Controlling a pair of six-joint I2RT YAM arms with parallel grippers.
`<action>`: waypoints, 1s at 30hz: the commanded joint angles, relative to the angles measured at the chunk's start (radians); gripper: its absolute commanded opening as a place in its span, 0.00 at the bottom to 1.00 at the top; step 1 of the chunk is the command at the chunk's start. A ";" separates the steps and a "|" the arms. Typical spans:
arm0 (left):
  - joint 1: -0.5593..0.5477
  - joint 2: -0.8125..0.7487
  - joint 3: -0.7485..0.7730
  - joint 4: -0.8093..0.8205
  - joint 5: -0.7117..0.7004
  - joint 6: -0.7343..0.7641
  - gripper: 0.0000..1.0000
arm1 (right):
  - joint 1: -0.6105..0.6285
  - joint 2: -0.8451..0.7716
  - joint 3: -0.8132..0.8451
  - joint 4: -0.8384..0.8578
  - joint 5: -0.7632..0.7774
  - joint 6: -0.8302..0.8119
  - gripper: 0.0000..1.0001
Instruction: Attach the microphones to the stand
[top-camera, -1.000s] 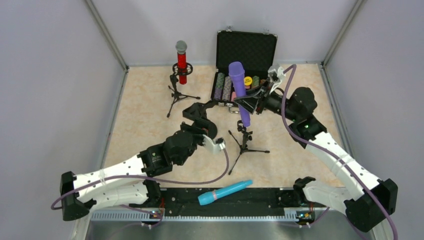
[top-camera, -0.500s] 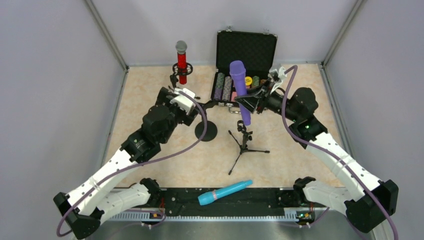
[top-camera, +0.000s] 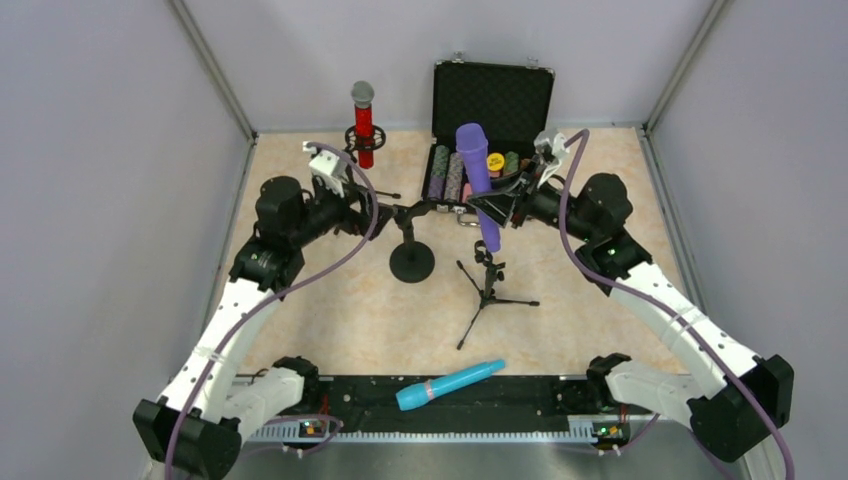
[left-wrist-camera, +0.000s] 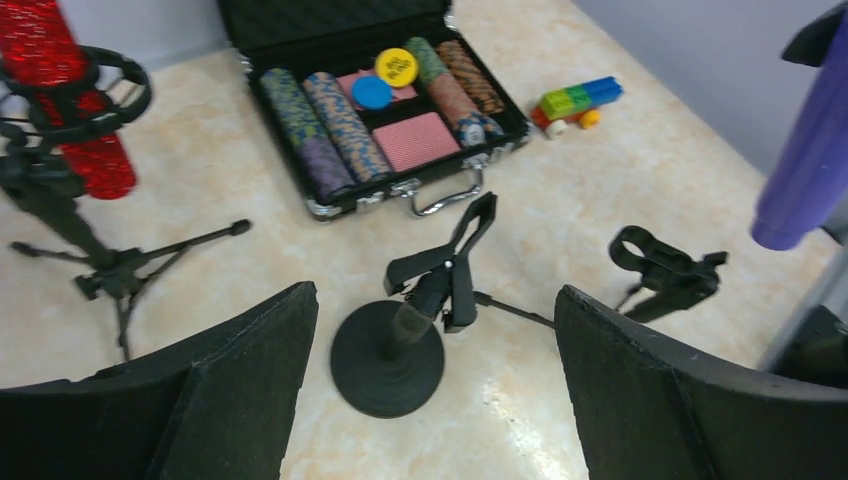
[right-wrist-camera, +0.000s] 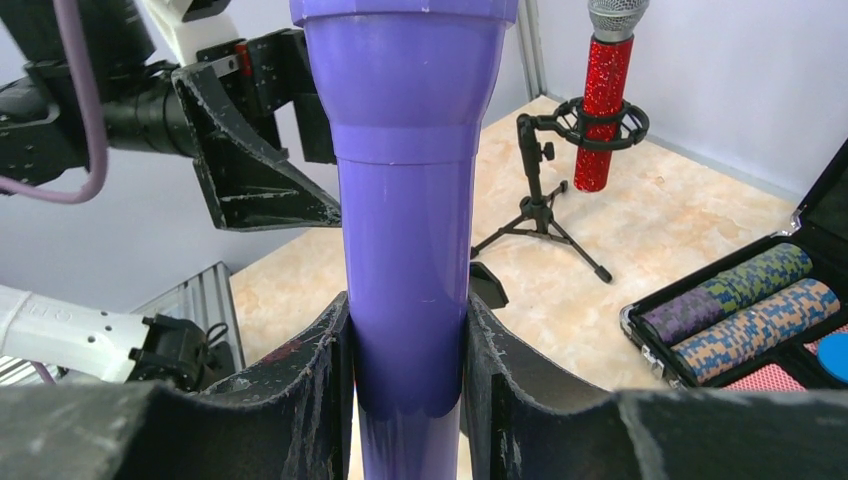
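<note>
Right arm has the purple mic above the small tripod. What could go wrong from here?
1. The tripod stand looks light and nothing steadies it; pressing the purple microphone into its clip could tip it.
2. The open left gripper hovers close to the round-base stand and might knock it.

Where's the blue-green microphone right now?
In the overhead view, the turquoise microphone lies flat on the black rail at the table's near edge, roughly centred, just in front of the tripod stand.

A round-base stand (top-camera: 411, 262) sits left of a tripod stand (top-camera: 487, 288), the open case (top-camera: 490, 100) behind both.
</note>
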 joint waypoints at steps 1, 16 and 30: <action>0.078 0.035 0.017 0.188 0.389 -0.126 0.90 | -0.007 0.005 0.006 0.078 -0.023 -0.011 0.00; 0.106 0.041 -0.090 0.877 0.588 -0.332 0.93 | -0.007 0.110 -0.048 0.478 -0.078 0.145 0.00; -0.061 0.191 -0.118 1.077 0.573 -0.488 0.90 | 0.045 0.273 0.046 0.792 -0.066 0.332 0.00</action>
